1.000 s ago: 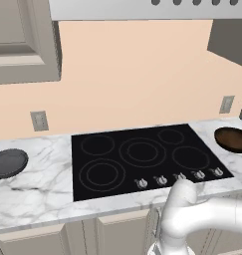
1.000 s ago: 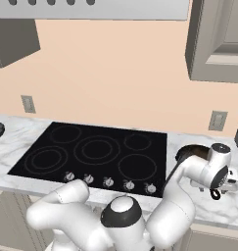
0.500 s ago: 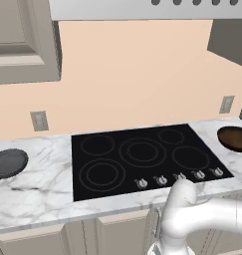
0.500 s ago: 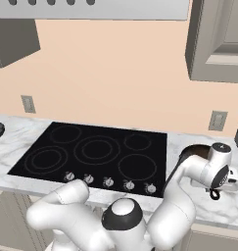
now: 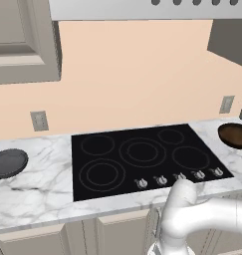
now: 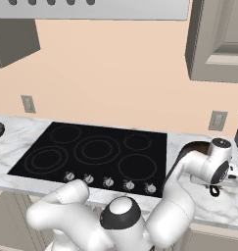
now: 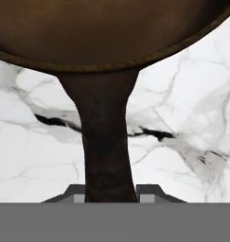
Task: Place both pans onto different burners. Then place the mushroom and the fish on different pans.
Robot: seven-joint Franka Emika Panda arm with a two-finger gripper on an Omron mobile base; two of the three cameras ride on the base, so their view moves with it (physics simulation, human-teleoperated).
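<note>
The gripper (image 7: 110,193) is closed on the handle of the brown pan (image 7: 107,33); in the hand view the dark handle runs down from the pan's rim at 12 o'clock to 6 o'clock, with a finger pressed against each side of it. That pan (image 5: 234,135) is held just above the marble counter (image 5: 38,191) at the 3 o'clock edge of the left base view, just right of the cooktop (image 5: 142,159) and not on any ring. From the right base view the white arm (image 6: 199,169) bends over it and hides most of it.

The dark grey pan (image 5: 9,162) lies well apart, on the counter at 9 o'clock, left of the cooktop, its handle cut off by the picture's edge.

Between the two pans the black glass carries five burners (image 5: 101,174), all bare, and a row of small silver knobs (image 5: 178,177) along its front edge.

The counter is white marble with grey veins. Behind it stands a peach wall with an outlet (image 5: 39,120) at left and another outlet (image 5: 226,104) at right. Grey cabinets (image 5: 23,45) hang above, and a range hood (image 5: 142,7) spans the 12 o'clock edge.
</note>
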